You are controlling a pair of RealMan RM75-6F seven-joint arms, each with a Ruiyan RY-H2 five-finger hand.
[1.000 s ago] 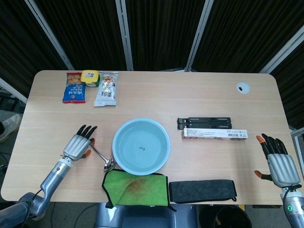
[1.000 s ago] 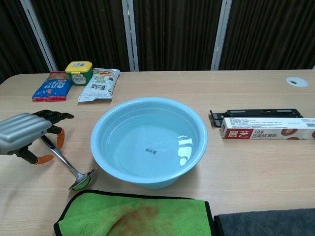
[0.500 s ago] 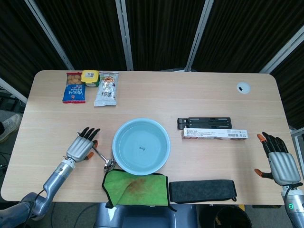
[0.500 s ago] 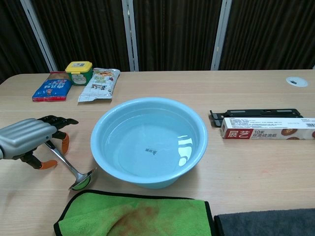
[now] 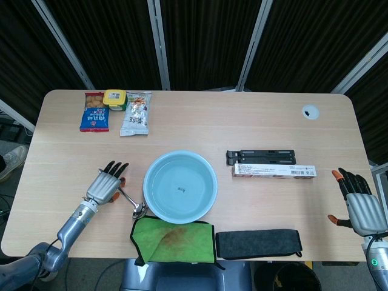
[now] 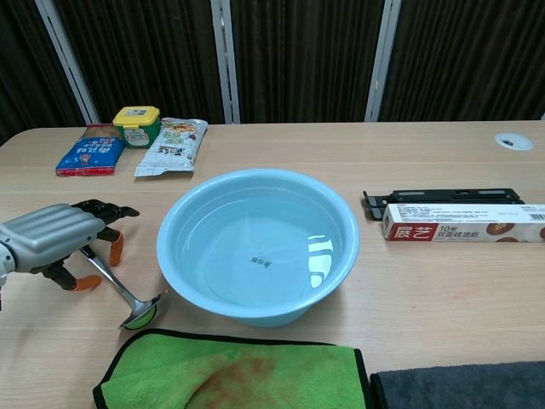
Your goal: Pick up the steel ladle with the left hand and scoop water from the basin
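We're at the grasp step: left hand (image 6: 53,236) sits over the ladle (image 6: 119,290) handle w/ fingers arched above it, nothing gripped yet as far as we can tell; ladle lies flat near the table's (image 5: 254,130) front-left edge, bowl end just beside the basin (image 6: 258,247). Next we'd judge it needs fingers closed round the handle, then lift and dip into the basin. Right hand (image 5: 362,208) empty, fingers spread, at the right edge; box (image 6: 464,221) shows "10米" plus Chinese text we can't read; snack labels too small.

desk: light wooden rounded-corner desk (image 5: 242,127) | cable port: round grey grommet (image 5: 310,111) | backdrop: black pleated curtains (image 6: 298,60) | frame: grey metal poles (image 6: 221,60)
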